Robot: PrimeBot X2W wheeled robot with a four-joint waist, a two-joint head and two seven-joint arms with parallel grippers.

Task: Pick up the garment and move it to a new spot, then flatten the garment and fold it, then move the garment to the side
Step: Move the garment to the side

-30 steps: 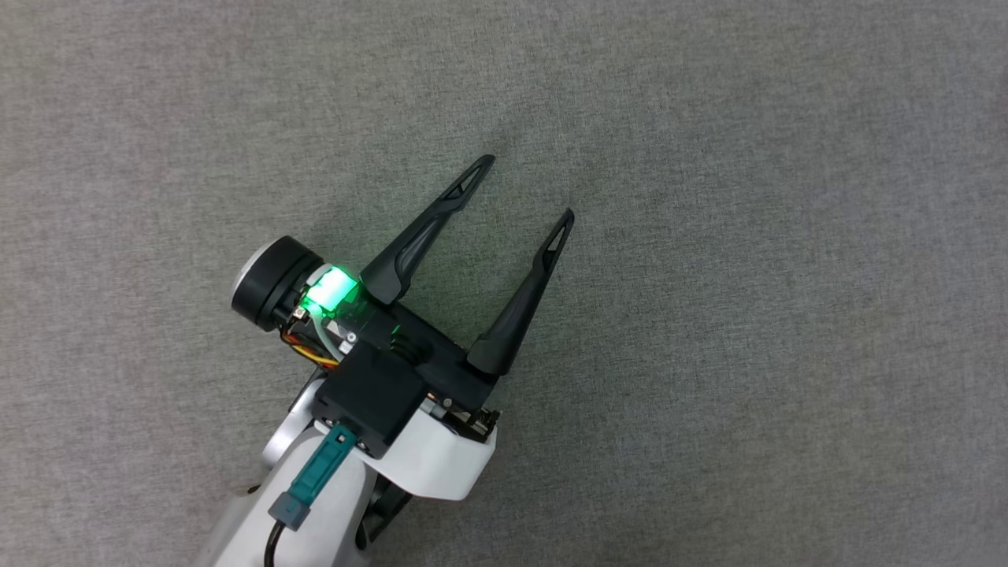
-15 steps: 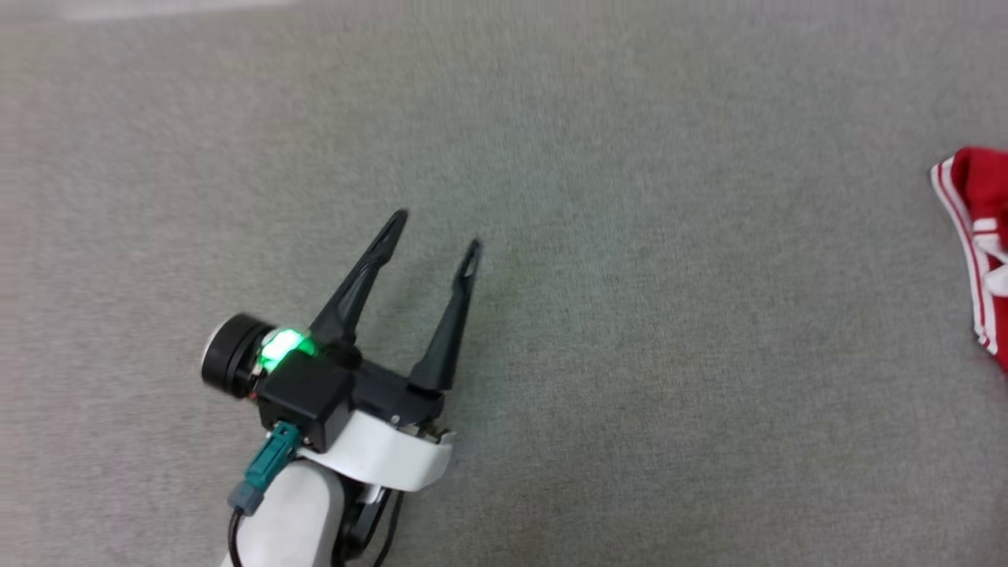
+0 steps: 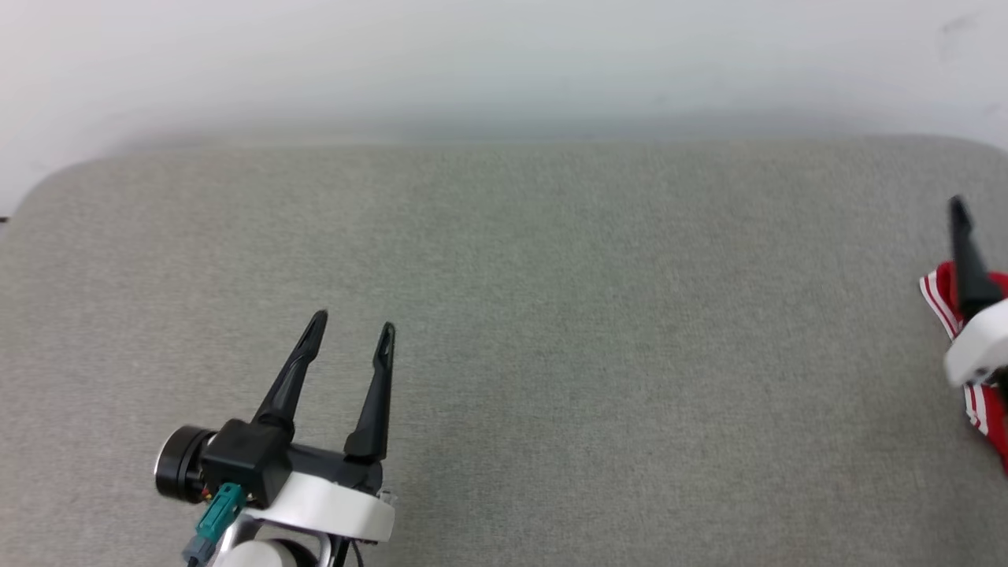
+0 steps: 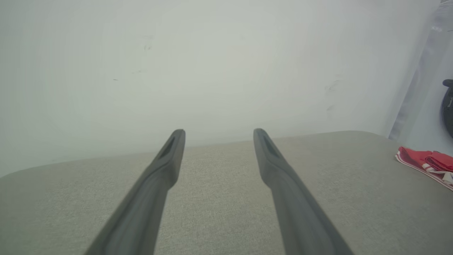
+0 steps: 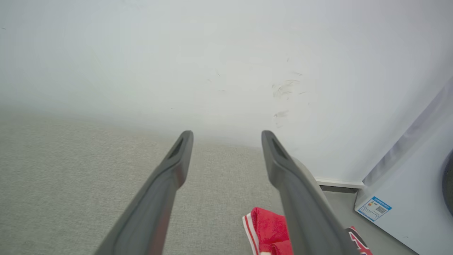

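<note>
At the right edge of the grey cloth-covered tabletop (image 3: 504, 315) we see the shirt (image 3: 937, 293). It is red with red-and-white striped trim, and it lies in layers, not spread flat. We cannot tell how neatly it is folded, because the frame edge and our own arm hide much of it.

Our right hand (image 5: 227, 134) hangs well above the shirt. Its two fingers are fully parted and have nothing between them. Our left hand (image 3: 352, 321) hovers over the near left part of the tabletop, well apart from the shirt, and is likewise parted and empty.

We judge that this scene fits two stages. The shirt may be waiting at the edge to be lifted, or it may be folded and already set aside. Either way, the right hand is high over loose cloth, so any motion down to it should be slow. We would keep the fingertips from snagging the striped trim and watch that the shirt does not slide off the edge. The left hand is best kept out of the way.

By our count there is one shirt, one tabletop and two hands, each with two dark fingers.
</note>
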